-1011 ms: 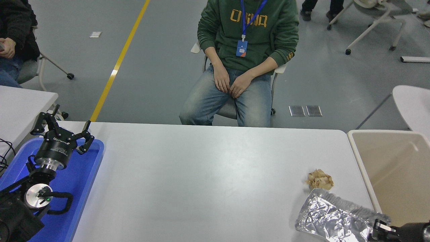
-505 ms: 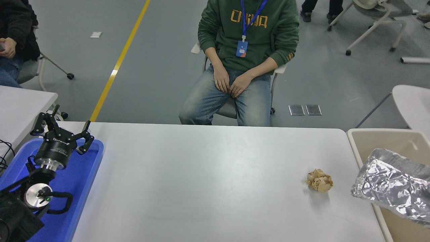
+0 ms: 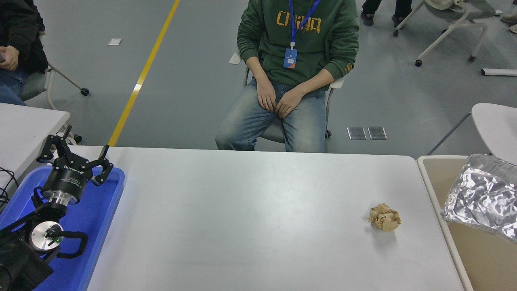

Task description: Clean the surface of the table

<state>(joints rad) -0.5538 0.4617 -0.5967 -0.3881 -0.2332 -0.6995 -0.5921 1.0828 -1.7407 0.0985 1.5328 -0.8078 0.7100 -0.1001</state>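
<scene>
Crinkled foil (image 3: 482,198) hangs over the beige bin (image 3: 434,178) at the right edge, its right side cut off by the frame, so the step in hand looks like dropping the foil into that bin. The right tool is out of view, but it plainly grips the foil, which hangs in the air. The left tool (image 3: 74,155) is parked over the blue tray (image 3: 107,202) at the lower left, its fingers spread open and empty.

The bench (image 3: 242,218) fills the middle of the view, white and nearly bare; one brown paper wad (image 3: 384,217) lies on it near the right end, close to the bin but apart from it. A person (image 3: 297,76) sits at the far side with hands in lap.

Next, I judge, the foil must be let go inside the bin, then the right arm must come back for the wad, a light crumpled thing that needs a pinch from above.

A second ago the foil lay on the bench's near right corner just beside the wad with the right tool at its edge; half a second ago it was lifted over the bin's rim; now it sits higher and further right. The wad and left arm have not moved
</scene>
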